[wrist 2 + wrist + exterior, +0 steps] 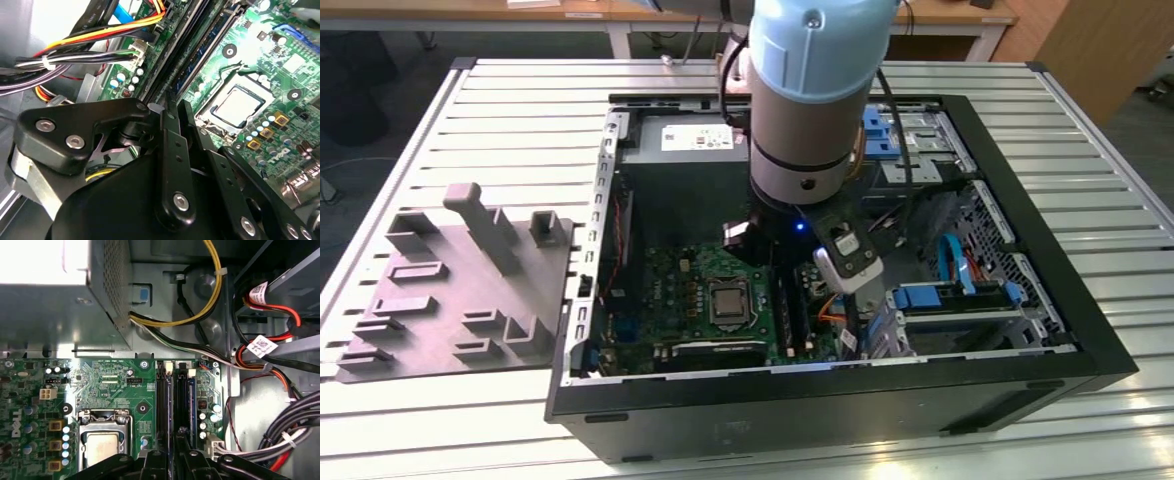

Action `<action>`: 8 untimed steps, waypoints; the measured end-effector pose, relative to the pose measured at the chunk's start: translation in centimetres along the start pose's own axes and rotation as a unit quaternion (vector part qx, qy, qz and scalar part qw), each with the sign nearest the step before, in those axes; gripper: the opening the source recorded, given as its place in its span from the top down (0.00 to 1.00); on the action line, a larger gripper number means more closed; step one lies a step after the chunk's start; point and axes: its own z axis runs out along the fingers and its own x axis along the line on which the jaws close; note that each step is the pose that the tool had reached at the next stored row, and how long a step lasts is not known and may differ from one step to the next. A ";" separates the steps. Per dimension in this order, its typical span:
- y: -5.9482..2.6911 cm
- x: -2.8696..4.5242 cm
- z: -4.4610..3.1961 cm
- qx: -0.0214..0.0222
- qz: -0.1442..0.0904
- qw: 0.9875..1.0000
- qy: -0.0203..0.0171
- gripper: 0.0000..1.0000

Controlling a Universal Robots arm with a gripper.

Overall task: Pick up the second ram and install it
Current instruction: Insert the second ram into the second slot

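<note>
End effector (177,452) vertical over mobo (115,385) slots

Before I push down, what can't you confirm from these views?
- Fingertips of the gripper: in the second wrist view its own black linkage covers them.
- The second ram: its near end runs under the gripper in the first wrist view; latch state unclear.
- Far ends of the slots in the exterior view: the arm blocks them.

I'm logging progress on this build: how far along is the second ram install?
Done: the tray on the table holds no ram, and the arm is down inside the case. In hand: the gripper sits right over the slots beside the CPU socket, with a ram lying in them. Left: I can't tell whether it is fully seated.
</note>
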 end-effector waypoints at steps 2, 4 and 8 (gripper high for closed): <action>0.05 -0.03 -0.53 0.000 0.000 1.000 0.000 0.79; 0.11 -0.06 -1.14 0.000 0.000 1.000 0.000 0.79; 0.19 -0.11 -2.04 0.001 0.000 1.000 0.000 0.79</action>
